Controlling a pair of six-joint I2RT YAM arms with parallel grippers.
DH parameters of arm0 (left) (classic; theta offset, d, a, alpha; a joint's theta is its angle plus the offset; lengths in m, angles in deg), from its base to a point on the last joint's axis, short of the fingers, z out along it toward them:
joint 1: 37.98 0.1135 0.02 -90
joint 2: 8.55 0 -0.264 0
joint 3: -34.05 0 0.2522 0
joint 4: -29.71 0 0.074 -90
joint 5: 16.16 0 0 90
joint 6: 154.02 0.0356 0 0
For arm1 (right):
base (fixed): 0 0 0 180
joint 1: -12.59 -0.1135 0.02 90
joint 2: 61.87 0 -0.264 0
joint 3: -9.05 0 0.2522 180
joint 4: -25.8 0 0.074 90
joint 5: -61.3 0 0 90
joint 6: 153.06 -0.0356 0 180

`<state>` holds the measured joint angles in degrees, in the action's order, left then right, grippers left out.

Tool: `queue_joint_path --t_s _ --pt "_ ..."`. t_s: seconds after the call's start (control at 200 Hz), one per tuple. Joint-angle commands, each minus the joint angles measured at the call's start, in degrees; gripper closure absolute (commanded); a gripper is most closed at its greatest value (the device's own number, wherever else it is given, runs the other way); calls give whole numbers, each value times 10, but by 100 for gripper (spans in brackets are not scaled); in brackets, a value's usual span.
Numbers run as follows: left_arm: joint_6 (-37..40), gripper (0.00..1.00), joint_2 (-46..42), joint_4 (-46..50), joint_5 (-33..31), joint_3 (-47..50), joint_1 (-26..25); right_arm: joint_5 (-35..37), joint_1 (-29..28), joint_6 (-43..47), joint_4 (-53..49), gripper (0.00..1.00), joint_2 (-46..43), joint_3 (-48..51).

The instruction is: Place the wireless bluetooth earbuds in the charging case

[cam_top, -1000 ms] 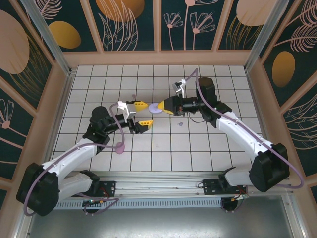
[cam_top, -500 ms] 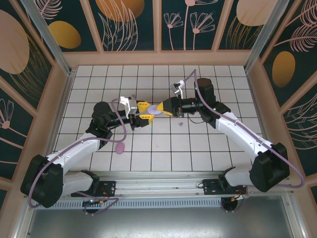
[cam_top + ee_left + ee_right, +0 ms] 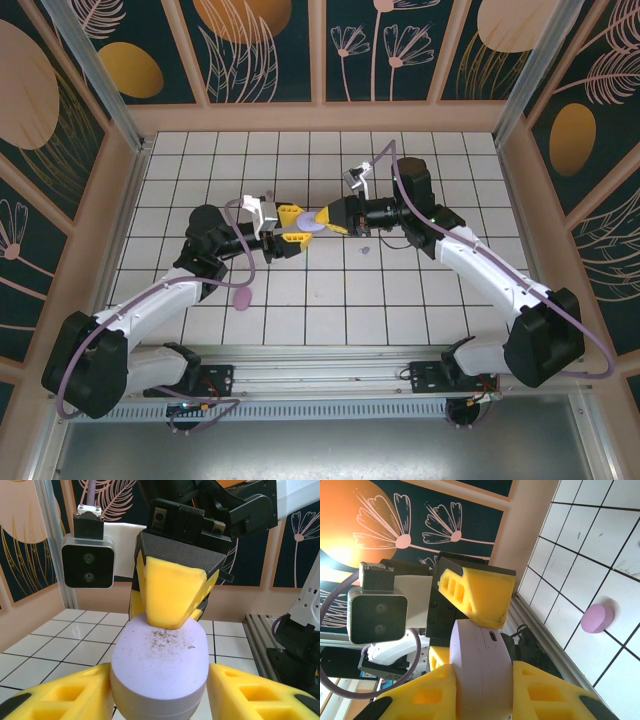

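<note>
Both arms meet above the middle of the table [image 3: 400, 300]. We log the left gripper [image 3: 296, 226] and the right gripper [image 3: 328, 220] facing each other, with the lavender case [image 3: 312, 225] held in the air between them.

Left wrist view: our own yellow fingers stand open at the two sides of the case, and one finger of the right gripper sits on its top. Right wrist view: the mirror of this, with own fingers flanking the case and a left finger over its end. We read only the right jaws as clenched on the case.

The case looks closed; a seam runs round its lower part and no gap shows.

One lavender earbud [image 3: 365, 250] lies on the tiles just on the near side of the right gripper, apart from the case. We cannot place the other earbuds with confidence. A pink case [image 3: 241, 297] lies flat beside the left forearm.

Judgement: the step in hand is opening the case, not yet insertion. The next move calls for one gripper to hold the base firmly while the other levers the lid up at the seam without letting the case slip.
</note>
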<state>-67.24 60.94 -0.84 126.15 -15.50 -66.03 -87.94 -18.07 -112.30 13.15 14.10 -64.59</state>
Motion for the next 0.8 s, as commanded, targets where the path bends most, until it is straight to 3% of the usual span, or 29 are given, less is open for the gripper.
queue_joint_path --t_s 0.0,0.35,0.51,0.576,0.701,0.796 --pt "12 48 0 1 21 -12 -2 -3 -4 -9 32 90 -12 -14" --pt "20 54 -1 9 15 -12 -2 -3 -18 -6 30 91 -12 -14" --pt "13 67 -3 1 17 -12 -2 -2 -19 1 22 89 -11 -14" --pt "15 75 -5 8 18 -12 -2 3 -19 11 9 79 -11 -16" --pt "29 83 -16 44 15 -12 -2 23 -11 42 -19 48 -21 -28" --pt "38 87 -29 77 15 -17 -1 79 2 105 -86 43 -40 -55"
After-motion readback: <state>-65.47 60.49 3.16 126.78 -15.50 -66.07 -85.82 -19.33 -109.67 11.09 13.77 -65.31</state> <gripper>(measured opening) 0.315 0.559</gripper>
